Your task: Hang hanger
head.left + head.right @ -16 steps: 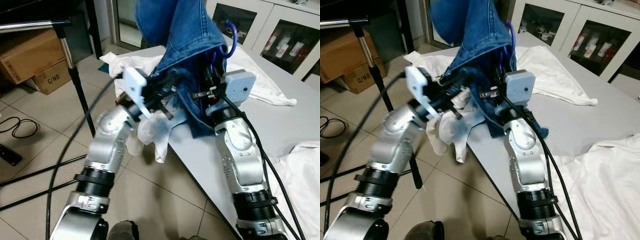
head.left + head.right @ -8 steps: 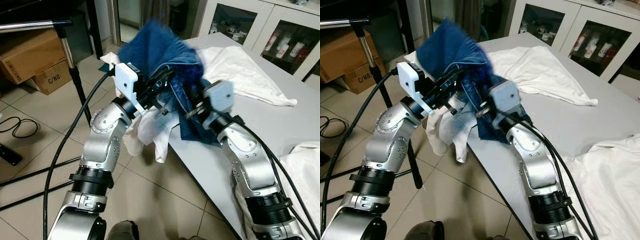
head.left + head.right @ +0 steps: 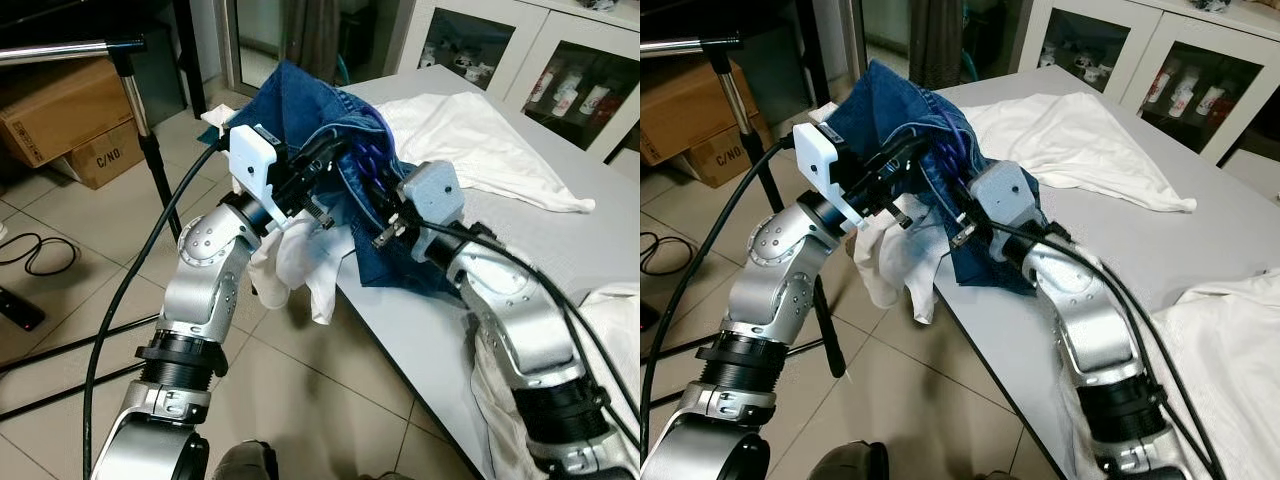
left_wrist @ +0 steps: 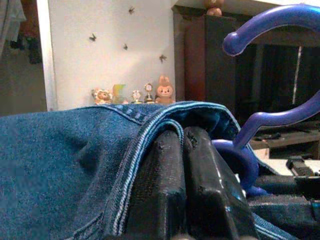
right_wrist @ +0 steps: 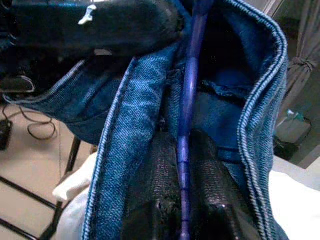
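A grey bench (image 3: 560,250) stands on a tiled floor (image 3: 70,300), 2 glass cabinets (image 3: 560,70) beyond. 2 white cloths (image 3: 470,150) lie on it; 2 cardboard boxes (image 3: 70,120) sit far left. At the near corner, jeans (image 3: 310,110) bunch around a blue hanger (image 5: 187,130): right end effector (image 5: 182,200) clenched on the hanger, left end effector (image 4: 182,190) pinching denim.

Woven blue denim garment (image 3: 300,110), glossy purple plastic hanger (image 5: 189,100), matt grey table (image 3: 560,250), white cloth (image 3: 470,140)
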